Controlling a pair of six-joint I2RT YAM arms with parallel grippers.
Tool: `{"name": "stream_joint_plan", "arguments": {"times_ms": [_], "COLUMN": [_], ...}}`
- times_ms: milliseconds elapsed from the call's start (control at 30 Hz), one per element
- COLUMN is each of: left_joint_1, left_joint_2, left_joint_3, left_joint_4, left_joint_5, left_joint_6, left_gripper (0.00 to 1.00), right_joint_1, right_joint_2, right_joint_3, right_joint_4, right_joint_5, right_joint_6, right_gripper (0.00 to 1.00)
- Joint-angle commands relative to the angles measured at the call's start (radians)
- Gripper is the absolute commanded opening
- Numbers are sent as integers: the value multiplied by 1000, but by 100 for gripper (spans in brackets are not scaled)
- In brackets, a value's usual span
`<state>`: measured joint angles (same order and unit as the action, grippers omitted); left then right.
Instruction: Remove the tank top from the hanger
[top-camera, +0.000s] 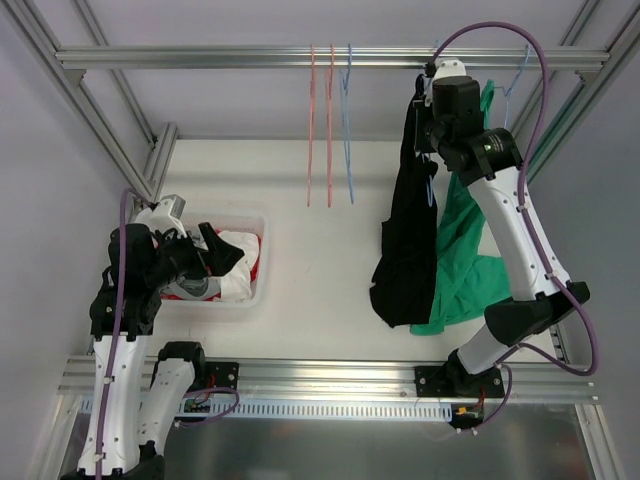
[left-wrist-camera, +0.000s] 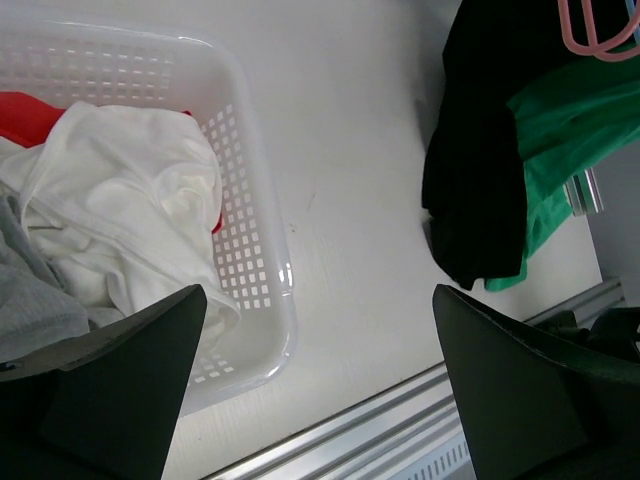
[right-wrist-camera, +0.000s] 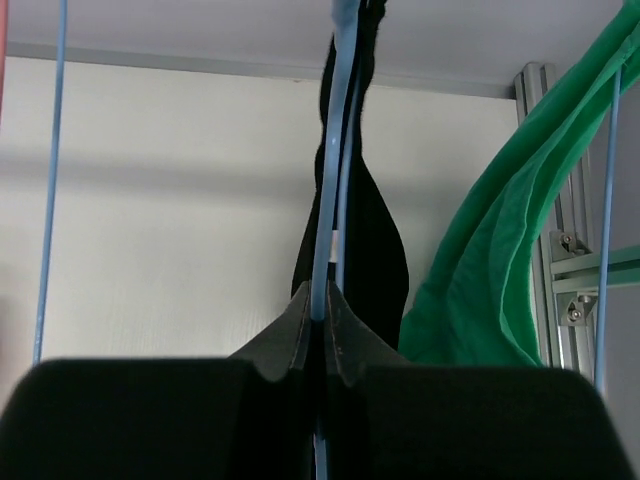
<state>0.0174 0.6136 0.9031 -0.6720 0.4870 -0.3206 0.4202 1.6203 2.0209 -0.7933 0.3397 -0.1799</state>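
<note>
Table (top-camera: 320, 250) takes up most of what we see: white, boxed in by aluminium framing, with a wide bare strip down the middle between the basket and the hanging clothes. The top rail (top-camera: 200, 57) runs across the far edge. The black tank top (top-camera: 405, 240) hangs from it on the right, reaching down toward the front edge. A green garment (top-camera: 465, 260) hangs right against it, closer to the right-hand frame posts. Over on the left the basket (top-camera: 258, 285) sits near the front edge with white cloth (left-wrist-camera: 120, 190) piled in. Three empty hangers (top-camera: 328, 130) dangle mid-rail, well apart from both arms. We've got the right gripper (right-wrist-camera: 322, 335) pinched tight on the blue hanger (right-wrist-camera: 335, 150) carrying the tank top. The left gripper (left-wrist-camera: 318, 300) hovers over the basket's rim, jaws spread wide, nothing in them.
</note>
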Motion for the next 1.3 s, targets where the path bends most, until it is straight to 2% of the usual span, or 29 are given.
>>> {"name": "stream_joint_plan", "arguments": {"times_ms": [0, 167, 333, 500, 700, 867, 933, 1000, 1067, 1100, 1133, 1167, 1200, 1267], "left_joint_1": [-13, -79, -235, -296, -313, -341, -368, -451, -545, -657, -715, -770, -871, -960], "left_joint_2": [-2, 15, -8, -41, -69, 17, 76, 124, 210, 241, 305, 342, 375, 492], "left_joint_3": [5, 2, -15, -21, 14, 114, 173, 224, 310, 339, 399, 430, 459, 551], "left_joint_4": [14, 38, 168, 259, 324, 379, 399, 423, 434, 440, 440, 443, 448, 453], "left_joint_5": [74, 139, 160, 206, 249, 245, 200, 147, 24, -29, -145, -200, -244, -350], "left_joint_6": [29, 20, -23, -55, -74, -86, -89, -84, -45, -25, -5, 43, 72, 147], "left_gripper": [99, 99, 99, 99, 99, 99, 99, 99, 99, 99, 99, 99, 99, 99], "right_joint_1": [-3, -4, -8, -6, -6, -8, -8, -8, -6, -8, -8, -8, -8, -6], "right_joint_2": [-80, -131, -149, -201, -409, -574, -647, -691, -769, -796, -824, -880, -907, -973], "right_joint_3": [32, 24, 24, -22, -212, -408, -448, -491, -542, -559, -574, -586, -597, -597], "right_joint_4": [78, 152, 195, 193, 210, 233, 227, 172, 114, 96, 80, 39, 14, -47], "right_joint_5": [3, -51, -91, -123, -231, -304, -327, -407, -470, -485, -505, -542, -553, -580], "right_joint_6": [28, 14, -7, 6, 37, 48, 51, 62, 77, 107, 115, 122, 129, 149], "right_gripper": [0, 0, 0, 0, 0, 0, 0, 0, 0, 0, 0, 0, 0, 0]}}
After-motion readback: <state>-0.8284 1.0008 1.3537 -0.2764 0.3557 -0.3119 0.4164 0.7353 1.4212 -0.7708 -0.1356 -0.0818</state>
